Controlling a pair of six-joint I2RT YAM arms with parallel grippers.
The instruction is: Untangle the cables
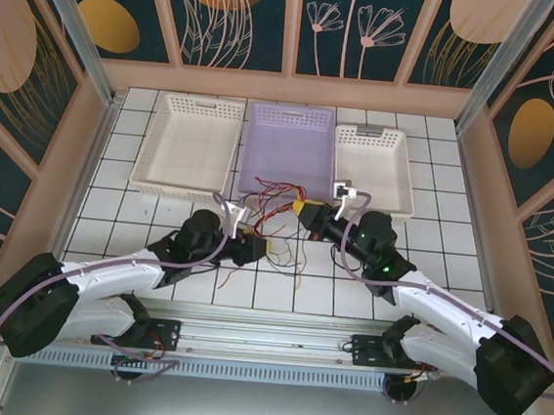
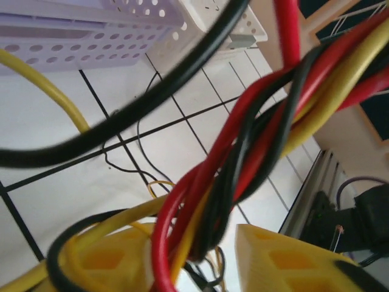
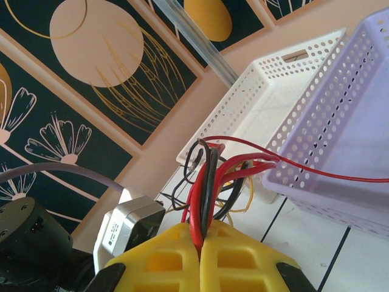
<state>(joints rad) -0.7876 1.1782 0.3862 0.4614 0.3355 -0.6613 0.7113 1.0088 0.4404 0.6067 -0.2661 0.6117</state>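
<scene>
I see the cables (image 1: 273, 209) bunched above the tiled counter (image 1: 123, 224) just in front of the purple basket (image 1: 290, 121), strung between my two arms. My right end effector (image 3: 200, 243) is clamped fully on a red-and-black clump, and one red strand trails over the purple basket's rim. My left end effector (image 2: 194, 258) has its yellow fingers (image 2: 112, 261) apart with the twisted red, black and yellow bundle between them; I cannot tell whether they grip it.

Both arms reach forward with elbows bent, converging just in front of the lilac basket (image 1: 287, 150). The right tool (image 3: 200, 234) is clamped on the cables (image 3: 205, 176) — the left tool (image 2: 200, 243) straddles them, grip unclear.
</scene>
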